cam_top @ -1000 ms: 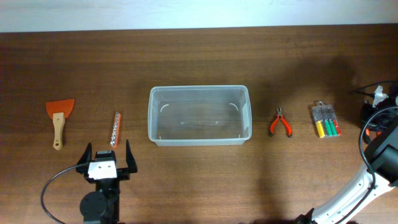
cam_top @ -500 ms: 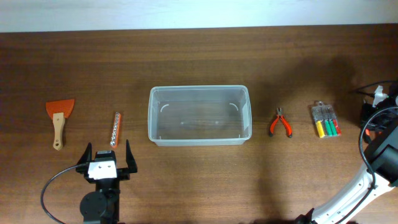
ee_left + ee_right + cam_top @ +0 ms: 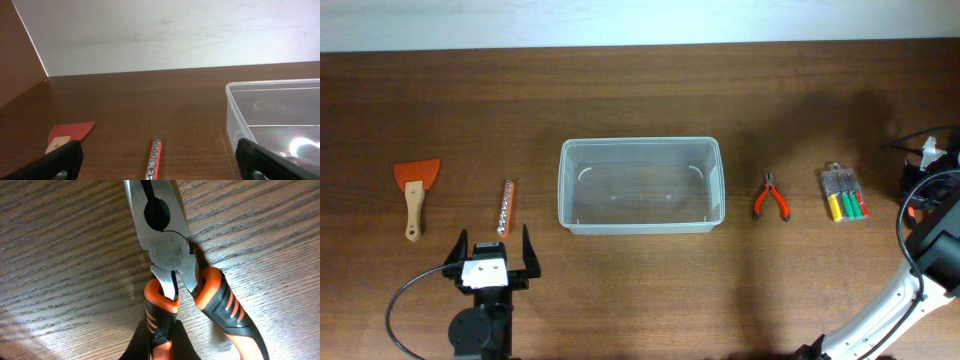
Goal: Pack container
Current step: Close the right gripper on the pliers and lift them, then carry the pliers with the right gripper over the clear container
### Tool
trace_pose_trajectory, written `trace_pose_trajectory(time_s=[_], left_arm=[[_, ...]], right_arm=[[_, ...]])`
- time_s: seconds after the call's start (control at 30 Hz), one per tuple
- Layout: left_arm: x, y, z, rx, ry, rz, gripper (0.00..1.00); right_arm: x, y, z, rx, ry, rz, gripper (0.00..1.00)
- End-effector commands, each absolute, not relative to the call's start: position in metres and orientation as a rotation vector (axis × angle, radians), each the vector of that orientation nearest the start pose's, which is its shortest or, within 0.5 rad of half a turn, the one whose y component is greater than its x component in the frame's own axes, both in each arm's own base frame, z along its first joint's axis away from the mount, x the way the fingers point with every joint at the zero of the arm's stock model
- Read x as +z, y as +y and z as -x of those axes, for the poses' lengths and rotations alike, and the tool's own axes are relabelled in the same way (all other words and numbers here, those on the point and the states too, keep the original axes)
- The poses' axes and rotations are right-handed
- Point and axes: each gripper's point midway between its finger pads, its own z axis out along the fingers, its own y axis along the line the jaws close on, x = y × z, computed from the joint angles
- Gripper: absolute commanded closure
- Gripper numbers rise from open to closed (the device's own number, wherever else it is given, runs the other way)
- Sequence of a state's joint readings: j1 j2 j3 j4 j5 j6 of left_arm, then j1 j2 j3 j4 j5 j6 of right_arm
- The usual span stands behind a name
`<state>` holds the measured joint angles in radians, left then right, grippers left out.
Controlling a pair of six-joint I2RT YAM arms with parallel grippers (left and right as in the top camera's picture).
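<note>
Brown wood-grain table (image 3: 640, 80), white wall along its far edge.

Clear, shallow rectangular plastic container (image 3: 640, 190), rounded corners and a rim. It sits at the table's centre with its long side across. In the left wrist view its far-left corner (image 3: 280, 115) shows at the right.

White right arm (image 3: 890, 300) stands at the table's right edge in the overhead view. Its gripper shows there as a dark shape.

Left gripper (image 3: 494, 242) is near the front edge, left of the container. Its jaws are spread wide and hold nothing. The black fingers (image 3: 62, 160) show at both lower corners of its wrist view.

Scraper with an orange blade and a pale wooden handle (image 3: 413, 205) lies far left, blade pointing away from the robot. It also shows in the left wrist view (image 3: 70, 132).

Clear pack of yellow, red and green stick-shaped items (image 3: 844, 193) lies well right of the container.

Steel pliers with orange-and-black handles (image 3: 772, 197) lie between the container and the pack, nose pointing away. The overhead view shows them lying alone on the wood. The right wrist view shows another pair close up (image 3: 167, 250), flat on the table.

Right gripper (image 3: 160, 340): dark fingertips at the bottom of its wrist frame pinch tight on either side of the other pliers' left handle.

Narrow orange strip carrying a row of small metal sockets (image 3: 505, 207) lies between the scraper and the container. In the left wrist view it sits just ahead of the left gripper (image 3: 154, 160).
</note>
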<state>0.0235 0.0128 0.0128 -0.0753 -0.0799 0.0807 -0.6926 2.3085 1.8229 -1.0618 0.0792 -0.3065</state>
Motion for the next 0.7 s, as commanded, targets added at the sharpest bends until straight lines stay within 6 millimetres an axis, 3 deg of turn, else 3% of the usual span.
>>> trace_pose_trajectory(time_s=[0.0, 0.37, 0.67], left_arm=[[0.158, 0.019, -0.245, 0.136, 1.645, 0.025, 0.01], [0.158, 0.019, -0.245, 0.136, 1.645, 0.025, 0.01], [0.158, 0.019, -0.245, 0.136, 1.645, 0.025, 0.01]], right_arm=[[0.006, -0.297, -0.347, -0.154, 3.084, -0.592, 0.96], [0.019, -0.292, -0.357, -0.162, 3.076, -0.557, 0.96], [0.068, -0.289, -0.385, -0.202, 3.024, -0.488, 0.96]])
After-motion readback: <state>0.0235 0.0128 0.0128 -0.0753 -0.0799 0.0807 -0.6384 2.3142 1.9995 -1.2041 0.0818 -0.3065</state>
